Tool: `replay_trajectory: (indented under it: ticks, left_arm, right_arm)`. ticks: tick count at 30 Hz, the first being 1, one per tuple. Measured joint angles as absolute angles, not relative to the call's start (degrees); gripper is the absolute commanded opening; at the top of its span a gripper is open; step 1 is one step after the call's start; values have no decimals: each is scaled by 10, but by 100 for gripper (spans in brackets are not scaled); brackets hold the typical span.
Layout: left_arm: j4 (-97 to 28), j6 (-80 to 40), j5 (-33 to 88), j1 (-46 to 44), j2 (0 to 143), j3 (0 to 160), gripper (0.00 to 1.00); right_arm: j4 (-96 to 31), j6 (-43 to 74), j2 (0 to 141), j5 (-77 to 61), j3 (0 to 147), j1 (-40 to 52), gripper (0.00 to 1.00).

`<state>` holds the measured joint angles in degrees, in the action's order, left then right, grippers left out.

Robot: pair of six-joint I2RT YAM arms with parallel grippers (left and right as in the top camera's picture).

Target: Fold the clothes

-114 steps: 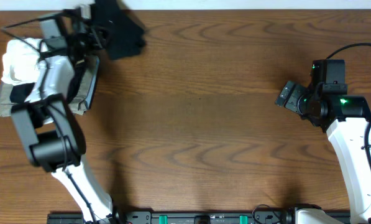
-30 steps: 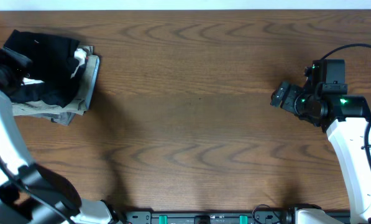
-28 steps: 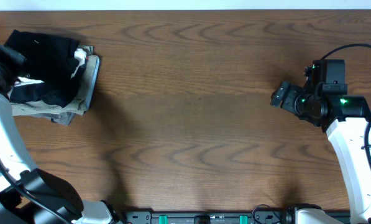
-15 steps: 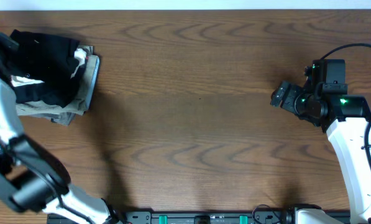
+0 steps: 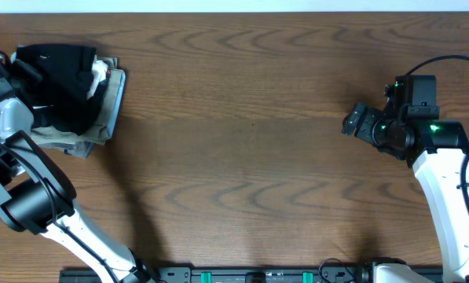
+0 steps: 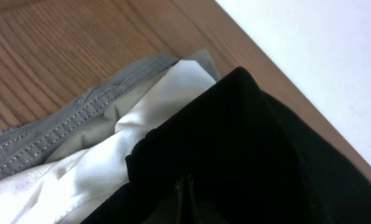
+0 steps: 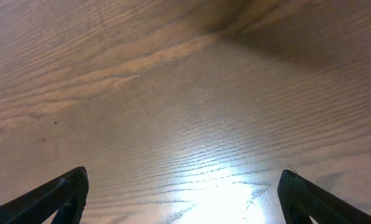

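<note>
Snapping shut within the last second, the left gripper [image 5: 23, 69] seems clamped on the black T-shirt [image 5: 61, 75] (far-left corner of the table [image 5: 242, 157]); the right gripper [image 5: 356, 123] stays wide, unmoved.

**Open jaws over bare wood**

The right gripper [image 7: 182, 202] hangs above the wooden table [image 7: 173, 93] with its jaws spread wide. Only the two dark fingertips [image 7: 61, 194] show, one in each lower corner of the view, and nothing lies between them. A bright patch of glare [image 7: 216, 190] sits on the grain near the bottom edge. A darker band of shadow [image 7: 284, 31] crosses the upper right. A tiny dark speck [image 7: 54, 122] marks the wood at the left.
</note>
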<state>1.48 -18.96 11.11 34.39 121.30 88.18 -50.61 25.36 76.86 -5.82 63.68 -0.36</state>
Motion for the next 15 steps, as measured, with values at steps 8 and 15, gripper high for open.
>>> replay_trajectory:
  ticks: [8, 15]
  left_arm:
    - [-43, -188, 104, 344, 1069, 874, 7]
    - [-112, -181, 103, 333, 983, 888, 7]
  right_arm:
    - [-508, 254, 769, -58, 637, -4, 95]
    - [-503, 254, 769, -58, 637, -4, 95]
